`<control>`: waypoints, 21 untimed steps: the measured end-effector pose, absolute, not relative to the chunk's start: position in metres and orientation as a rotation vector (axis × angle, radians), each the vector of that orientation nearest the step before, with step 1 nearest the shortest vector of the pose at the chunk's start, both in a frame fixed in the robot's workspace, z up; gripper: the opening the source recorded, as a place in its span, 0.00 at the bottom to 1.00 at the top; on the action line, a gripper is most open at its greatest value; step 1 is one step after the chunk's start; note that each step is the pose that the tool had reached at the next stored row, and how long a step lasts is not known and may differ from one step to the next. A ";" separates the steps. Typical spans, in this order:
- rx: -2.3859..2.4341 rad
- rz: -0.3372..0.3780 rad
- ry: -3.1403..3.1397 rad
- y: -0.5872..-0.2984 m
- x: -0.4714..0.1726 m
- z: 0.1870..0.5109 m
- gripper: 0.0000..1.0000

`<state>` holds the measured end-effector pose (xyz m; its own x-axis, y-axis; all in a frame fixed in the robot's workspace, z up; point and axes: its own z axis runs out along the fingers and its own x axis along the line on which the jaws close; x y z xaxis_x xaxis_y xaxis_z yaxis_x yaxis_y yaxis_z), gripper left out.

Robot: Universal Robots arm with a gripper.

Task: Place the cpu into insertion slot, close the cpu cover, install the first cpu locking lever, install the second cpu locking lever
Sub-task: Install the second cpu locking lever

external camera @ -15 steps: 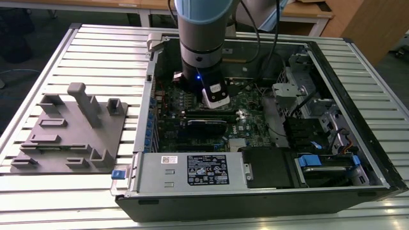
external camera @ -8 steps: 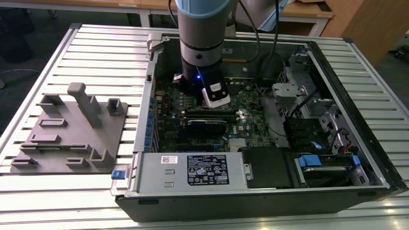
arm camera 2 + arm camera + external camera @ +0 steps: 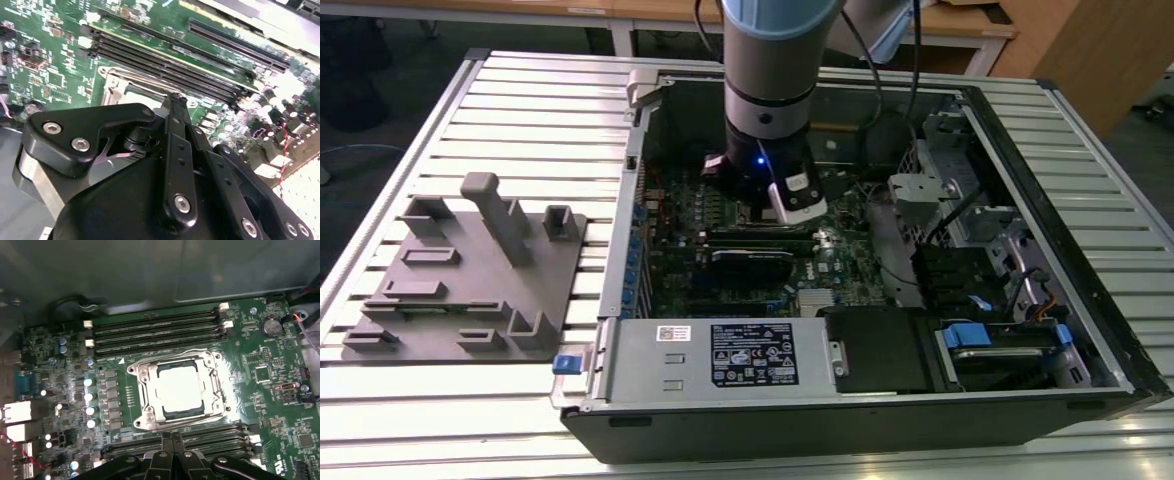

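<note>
Hanging inside an open black computer case [image 3: 1067, 300], the arm's black pincer [image 3: 172, 440] sits low over a green motherboard [image 3: 260, 405], its two fingers [image 3: 175, 130] drawn tight together with nothing between them. Just ahead of the fingertips lies the small square socket with a thin silvery rim [image 3: 142, 390], and the dull silver-grey square chip [image 3: 177, 390] rests flat within it. A thin silvery metal frame plate with a square window [image 3: 210, 362] lies down around the chip, framing its face. Beyond the socket from the pincer run long narrow black memory slots [image 3: 155, 330]; a second bank of the same slots [image 3: 215, 435] lies close beside the fingers. In the exterior view the grey arm [image 3: 774, 60] drops straight into the case, which stands on a slatted metal table [image 3: 520, 110]. Well off toward the exterior view's left rests a grey moulded fixture tray [image 3: 460, 290].
</note>
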<state>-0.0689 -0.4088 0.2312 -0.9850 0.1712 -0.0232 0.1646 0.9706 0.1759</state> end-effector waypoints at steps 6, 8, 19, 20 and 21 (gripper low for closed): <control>0.261 0.231 3.082 -0.393 -0.067 0.231 0.11; 0.261 0.211 3.082 -0.387 -0.066 0.230 0.11; 0.261 0.176 3.082 -0.371 -0.052 0.229 0.11; 0.260 0.175 3.082 -0.369 -0.052 0.229 0.11; 0.260 0.174 3.082 -0.366 -0.052 0.229 0.11</control>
<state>-0.0519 -0.3663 0.2288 -0.9849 0.1695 -0.0339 0.1646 0.9796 0.1151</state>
